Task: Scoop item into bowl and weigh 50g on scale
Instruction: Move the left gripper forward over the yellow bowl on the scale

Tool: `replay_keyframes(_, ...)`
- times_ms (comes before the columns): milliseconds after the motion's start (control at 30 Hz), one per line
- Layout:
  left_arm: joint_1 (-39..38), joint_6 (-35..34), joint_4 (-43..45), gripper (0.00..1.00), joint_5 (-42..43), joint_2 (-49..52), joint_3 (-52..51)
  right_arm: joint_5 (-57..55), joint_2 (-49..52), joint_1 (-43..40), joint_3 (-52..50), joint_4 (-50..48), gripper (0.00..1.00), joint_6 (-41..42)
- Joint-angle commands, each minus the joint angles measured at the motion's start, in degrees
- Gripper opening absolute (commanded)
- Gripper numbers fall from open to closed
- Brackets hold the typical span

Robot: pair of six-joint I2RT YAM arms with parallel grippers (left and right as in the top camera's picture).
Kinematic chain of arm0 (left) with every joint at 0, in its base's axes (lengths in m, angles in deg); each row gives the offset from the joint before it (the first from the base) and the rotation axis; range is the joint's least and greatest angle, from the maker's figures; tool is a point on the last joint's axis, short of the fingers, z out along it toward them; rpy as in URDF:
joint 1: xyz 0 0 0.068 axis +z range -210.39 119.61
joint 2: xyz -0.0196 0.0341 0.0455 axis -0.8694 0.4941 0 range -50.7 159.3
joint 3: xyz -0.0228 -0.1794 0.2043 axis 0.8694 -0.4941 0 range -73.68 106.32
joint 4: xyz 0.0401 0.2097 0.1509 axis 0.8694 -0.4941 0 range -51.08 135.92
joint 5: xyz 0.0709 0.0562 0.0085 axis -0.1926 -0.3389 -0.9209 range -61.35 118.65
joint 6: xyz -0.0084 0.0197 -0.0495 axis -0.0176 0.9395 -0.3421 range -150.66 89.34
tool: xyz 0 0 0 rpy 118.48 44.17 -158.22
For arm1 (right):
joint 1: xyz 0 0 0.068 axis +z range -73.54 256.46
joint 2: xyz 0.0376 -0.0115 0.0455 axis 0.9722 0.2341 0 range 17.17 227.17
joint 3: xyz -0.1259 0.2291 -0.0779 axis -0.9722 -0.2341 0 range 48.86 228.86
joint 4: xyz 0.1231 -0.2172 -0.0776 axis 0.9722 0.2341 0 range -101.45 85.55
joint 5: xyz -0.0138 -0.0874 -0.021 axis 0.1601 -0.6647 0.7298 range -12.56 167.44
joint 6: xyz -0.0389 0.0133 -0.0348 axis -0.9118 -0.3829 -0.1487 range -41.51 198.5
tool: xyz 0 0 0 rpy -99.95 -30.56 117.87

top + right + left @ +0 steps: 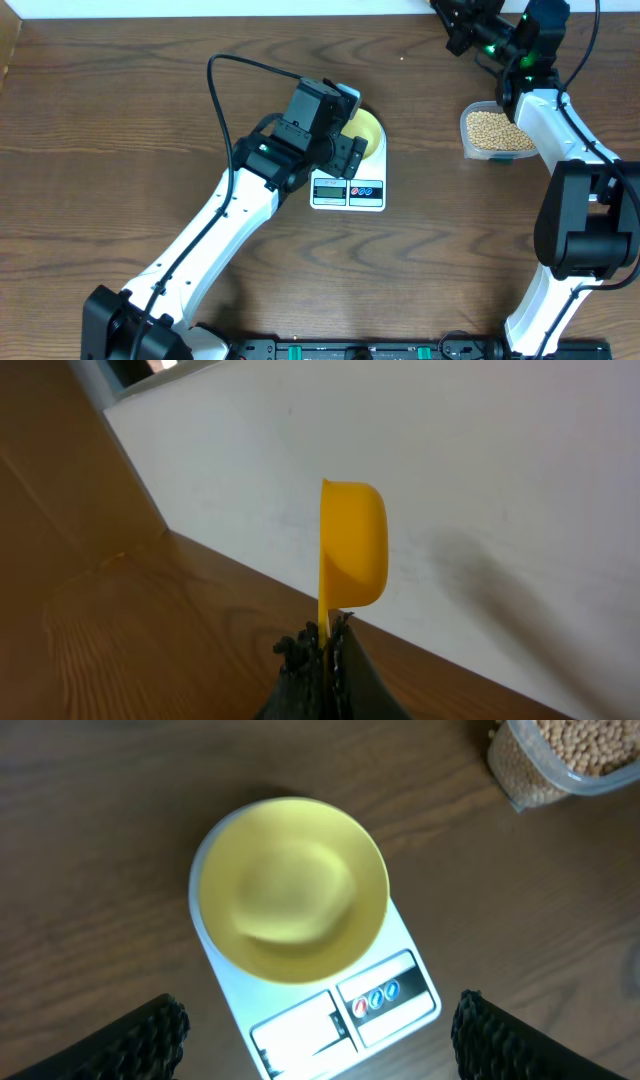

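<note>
The pale-yellow bowl sits empty on the white scale. My left gripper hovers above the bowl's left side, open and empty. The tan beans fill a clear plastic tub to the right of the scale. My right gripper is raised at the table's far edge, shut on the handle of a yellow scoop. The scoop's cup stands on edge and no beans show in it.
The clear tub stands on the wooden table under my right arm. A white wall runs along the table's far edge, close in front of the scoop. The left arm crosses the table's middle.
</note>
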Motion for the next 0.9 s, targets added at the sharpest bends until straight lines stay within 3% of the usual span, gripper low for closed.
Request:
replay_keyframes(0, -1.27, -4.28, -1.81, 0.86, -2.69, 0.76, 1.99, 1.20, 0.59, 0.94, 1.11, 0.17, 0.01, -1.03)
replay_keyframes(300, -4.11, -4.90, -4.22, 0.86, -6.58, 4.20, 1.99, 1.92, 0.59, 0.94, 1.11, 1.70, 0.01, -1.05)
replay_keyframes(367, -4.11, -9.14, -5.86, 0.86, -13.20, 5.97, 1.99, 1.90, 0.59, 0.94, 1.11, 1.70, 0.01, -1.07)
replay_keyframes(867, -4.24, -9.09, -6.64, 0.86, -9.09, 11.56, 1.86, 1.84, 0.59, 0.94, 1.11, 4.44, 0.01, -3.43)
